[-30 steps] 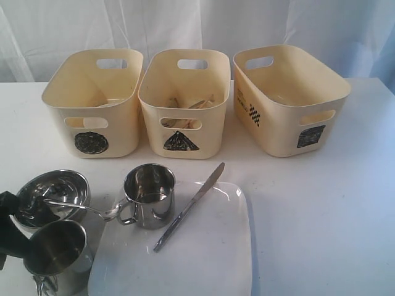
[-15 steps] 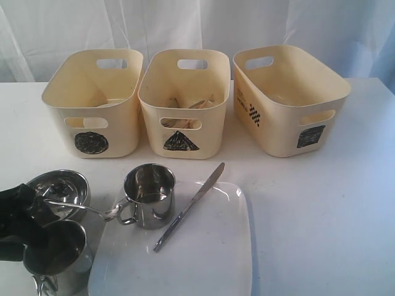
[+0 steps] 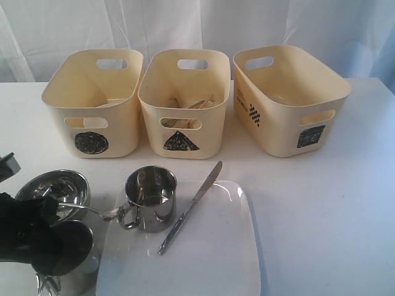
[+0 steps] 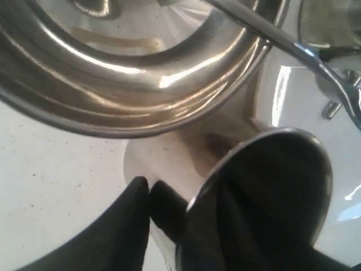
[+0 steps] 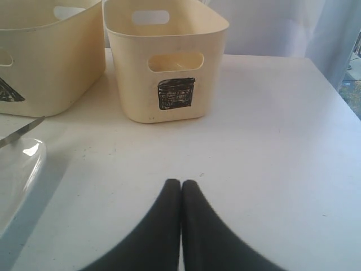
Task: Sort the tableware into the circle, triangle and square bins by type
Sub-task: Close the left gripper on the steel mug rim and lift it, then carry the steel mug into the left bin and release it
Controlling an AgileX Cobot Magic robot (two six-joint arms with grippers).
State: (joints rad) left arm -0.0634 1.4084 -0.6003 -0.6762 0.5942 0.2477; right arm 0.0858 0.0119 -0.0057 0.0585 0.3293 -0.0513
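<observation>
Honestly, the near handled steel mug (image 3: 77,279) sits front-left, right under the left gripper (image 3: 58,243), whose black fingers (image 4: 127,231) seem to straddle its wall; clamped yet, can't tell. Right gripper (image 5: 181,195) is pressed together, empty, well apart by the cream square-marked bin (image 5: 169,62); left arm's nearer the mug.

Your left gripper (image 3: 55,240) sits low at the near left corner of the exterior view, its black arm (image 3: 12,231) entering from that view's left edge and tilted downward. Its jaws stand apart, one finger (image 4: 118,231) plain in the left wrist view; whether they grip cannot be told. Your right gripper (image 5: 181,183), seen only in the right wrist view, points forward with its jaws pressed together.
</observation>
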